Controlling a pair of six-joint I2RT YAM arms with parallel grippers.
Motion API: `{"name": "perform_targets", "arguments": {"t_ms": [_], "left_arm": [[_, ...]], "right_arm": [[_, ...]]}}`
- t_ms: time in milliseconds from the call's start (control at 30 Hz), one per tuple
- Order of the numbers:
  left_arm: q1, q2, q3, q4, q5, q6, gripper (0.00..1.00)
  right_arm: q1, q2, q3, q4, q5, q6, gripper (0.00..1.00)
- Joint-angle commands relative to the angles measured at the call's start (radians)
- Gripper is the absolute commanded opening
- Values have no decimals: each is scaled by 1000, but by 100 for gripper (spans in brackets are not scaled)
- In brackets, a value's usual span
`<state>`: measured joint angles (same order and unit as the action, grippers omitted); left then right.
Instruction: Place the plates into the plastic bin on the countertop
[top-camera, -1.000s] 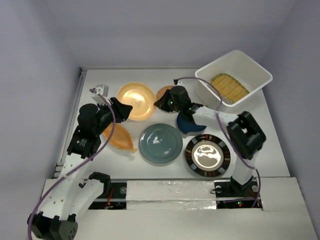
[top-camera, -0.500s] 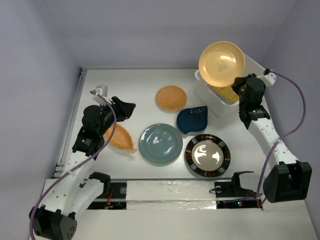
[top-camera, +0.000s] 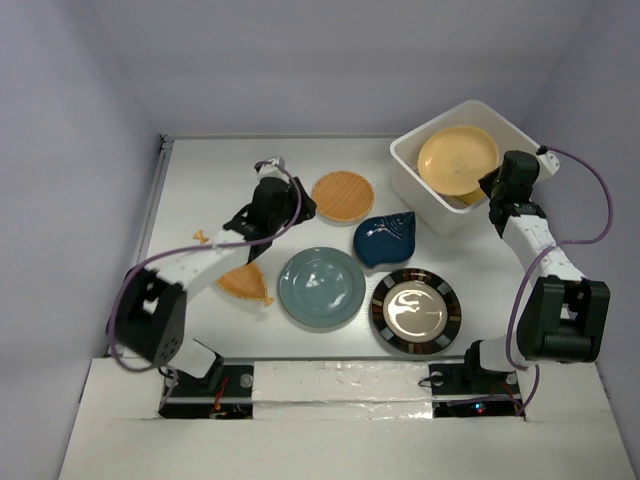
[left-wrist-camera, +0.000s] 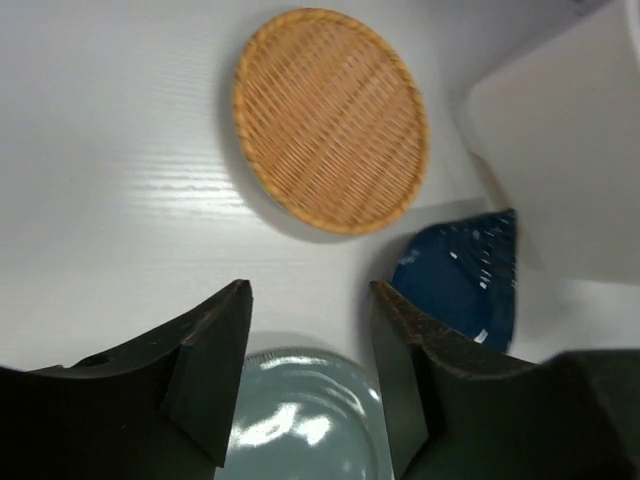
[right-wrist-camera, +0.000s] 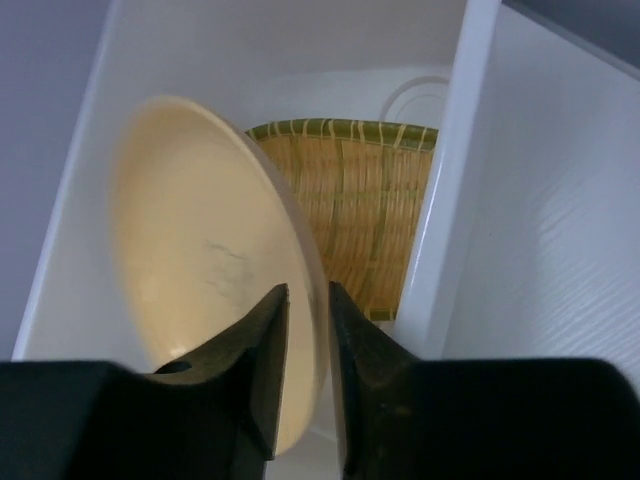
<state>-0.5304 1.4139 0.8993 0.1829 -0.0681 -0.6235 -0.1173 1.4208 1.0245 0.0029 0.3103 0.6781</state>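
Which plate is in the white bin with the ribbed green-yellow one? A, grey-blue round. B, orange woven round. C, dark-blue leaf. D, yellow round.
D: the yellow round plate leans tilted inside the plastic bin, with the ribbed rectangle lying under it.

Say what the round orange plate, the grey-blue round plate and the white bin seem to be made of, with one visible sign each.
Orange plate: woven fibre, likely bamboo or rattan, matt; crossing strands and a bound rim show.
Grey-blue plate: probably glazed ceramic, possibly melamine; glossy, with bright reflections.
Bin: white plastic by its look; smooth, thin walls, rounded corners.
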Motion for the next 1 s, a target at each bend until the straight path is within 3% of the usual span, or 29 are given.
{"name": "perform_targets", "arguments": {"t_ms": [0,33,133,300,467,733,833,967], "left_arm": [[-3,164,137,4,-87,34,49],[-3,204,173,-25,-87,38,49],[23,342,298,-45,-47,38,60],[85,459,320,18,83,-19,60],[128,520,302,111,227,-84,56],[129,612,317,216,303,-169,54],[129,640,326,239,306,-203,50],[138,665,305,286,275,-258,36]], "right_arm": [[-1,-3,43,42,-10,-6,30],[-1,-8,37,48,-22,-8,41],[-1,-43,25,51,-42,-20,51],[-1,-143,-50,94,-80,-25,52],[-1,-267,-150,199,-233,9,52],[200,-390,-289,264,-270,3,52],[269,-387,-313,285,-258,11,52],[321,-373,-340,322,-295,44,52]]}}
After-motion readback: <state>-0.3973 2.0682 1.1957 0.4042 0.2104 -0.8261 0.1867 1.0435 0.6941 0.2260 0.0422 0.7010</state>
